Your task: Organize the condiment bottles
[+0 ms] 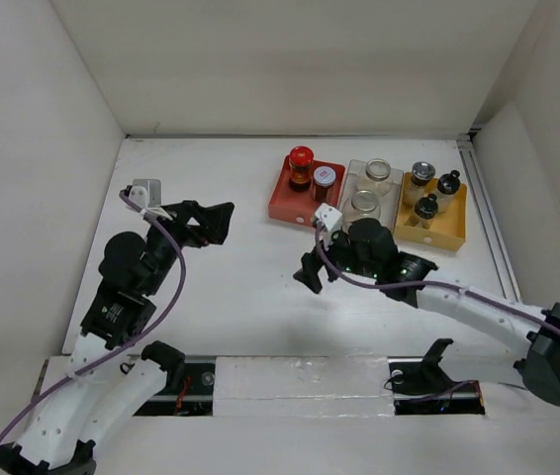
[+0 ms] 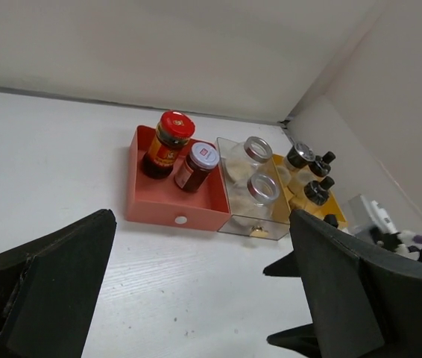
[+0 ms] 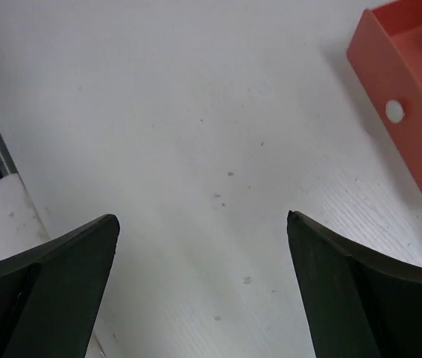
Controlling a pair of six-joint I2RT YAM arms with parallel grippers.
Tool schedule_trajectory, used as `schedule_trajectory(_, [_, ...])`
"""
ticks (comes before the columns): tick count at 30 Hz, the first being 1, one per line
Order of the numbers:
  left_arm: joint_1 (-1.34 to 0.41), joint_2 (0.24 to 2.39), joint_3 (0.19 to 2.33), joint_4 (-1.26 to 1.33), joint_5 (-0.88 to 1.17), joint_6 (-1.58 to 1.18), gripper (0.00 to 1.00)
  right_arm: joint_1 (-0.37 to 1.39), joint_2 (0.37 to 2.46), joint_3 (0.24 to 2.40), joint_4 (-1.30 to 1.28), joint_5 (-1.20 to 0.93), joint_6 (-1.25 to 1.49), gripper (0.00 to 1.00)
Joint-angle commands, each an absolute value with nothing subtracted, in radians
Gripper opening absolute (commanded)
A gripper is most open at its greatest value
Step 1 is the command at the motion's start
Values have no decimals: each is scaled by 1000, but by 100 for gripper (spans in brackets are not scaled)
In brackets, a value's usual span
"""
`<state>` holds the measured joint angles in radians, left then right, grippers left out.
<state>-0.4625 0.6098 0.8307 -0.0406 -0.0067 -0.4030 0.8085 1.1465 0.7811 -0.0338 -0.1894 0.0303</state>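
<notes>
Along the far right of the bench, the condiment bottles stand grouped by kind in the red tray, clear tray and yellow tray, probably why both arms' jaws hang wide open, holding nothing.

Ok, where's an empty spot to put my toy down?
The white table is bare between the left tool and the red tray, and in the middle around the right tool. The far right is crowded: that tray, the clear tray and the yellow tray all hold bottles.
</notes>
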Motion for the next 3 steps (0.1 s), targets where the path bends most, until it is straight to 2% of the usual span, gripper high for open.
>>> schedule_trajectory(1, [-457,592,824,28,32,-413,100,833,1163,788,12,-130,34,100])
schedule_trajectory(3, [-457,592,824,17,32,-413,100,833,1172,814,12,-121,34,100])
